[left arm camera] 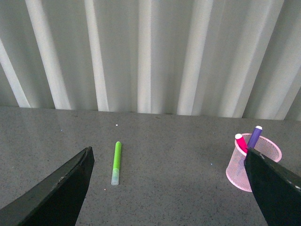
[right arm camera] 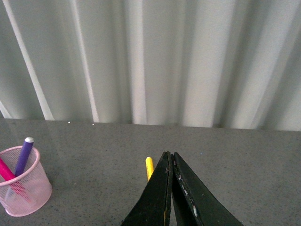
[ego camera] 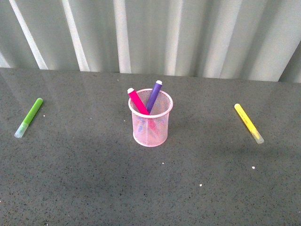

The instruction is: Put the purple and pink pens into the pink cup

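The pink cup [ego camera: 151, 123] of wire mesh stands upright mid-table. Inside it lean the pink pen [ego camera: 138, 101] and the purple pen [ego camera: 154, 95], their ends sticking out above the rim. Neither arm shows in the front view. In the left wrist view the cup [left arm camera: 247, 169] sits partly behind one finger of my left gripper [left arm camera: 169, 153], which is open and empty, with both pens [left arm camera: 249, 140] showing. My right gripper [right arm camera: 171, 154] is shut on nothing; the cup [right arm camera: 21, 190] and purple pen [right arm camera: 23, 156] lie off to its side.
A lime green marker [ego camera: 29, 117] lies flat on the grey table at the left, also seen between the left fingers [left arm camera: 116, 162]. A yellow marker [ego camera: 249, 123] lies at the right, its tip peeking from behind the right fingers [right arm camera: 149, 165]. A ribbed white wall [ego camera: 150, 33] backs the table.
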You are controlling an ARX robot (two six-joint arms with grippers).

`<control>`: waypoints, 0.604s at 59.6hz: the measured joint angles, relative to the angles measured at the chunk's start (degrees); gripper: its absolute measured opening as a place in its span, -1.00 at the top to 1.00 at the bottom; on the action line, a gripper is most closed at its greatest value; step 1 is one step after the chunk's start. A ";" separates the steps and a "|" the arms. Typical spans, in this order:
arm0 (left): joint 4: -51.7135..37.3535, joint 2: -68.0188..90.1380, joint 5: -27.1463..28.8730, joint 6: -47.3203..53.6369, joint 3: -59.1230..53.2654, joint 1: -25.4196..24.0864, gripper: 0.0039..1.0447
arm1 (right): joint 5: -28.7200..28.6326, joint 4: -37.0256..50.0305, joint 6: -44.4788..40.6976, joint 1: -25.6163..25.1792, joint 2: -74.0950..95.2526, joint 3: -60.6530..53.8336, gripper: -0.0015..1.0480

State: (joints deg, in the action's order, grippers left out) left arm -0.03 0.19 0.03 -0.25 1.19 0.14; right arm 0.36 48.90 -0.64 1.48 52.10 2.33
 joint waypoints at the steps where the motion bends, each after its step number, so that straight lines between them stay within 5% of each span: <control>1: 0.00 0.00 0.00 0.00 0.00 0.00 -0.88 | -0.07 -0.44 0.00 -0.24 -0.55 -0.11 0.93; 36: 0.00 0.00 0.00 0.00 0.00 0.00 -0.88 | -0.28 -21.94 0.02 -1.33 -24.92 -1.36 0.93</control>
State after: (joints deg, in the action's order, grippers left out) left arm -0.03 0.19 0.03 -0.25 1.19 0.14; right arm 0.08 26.96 -0.62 0.14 27.18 0.97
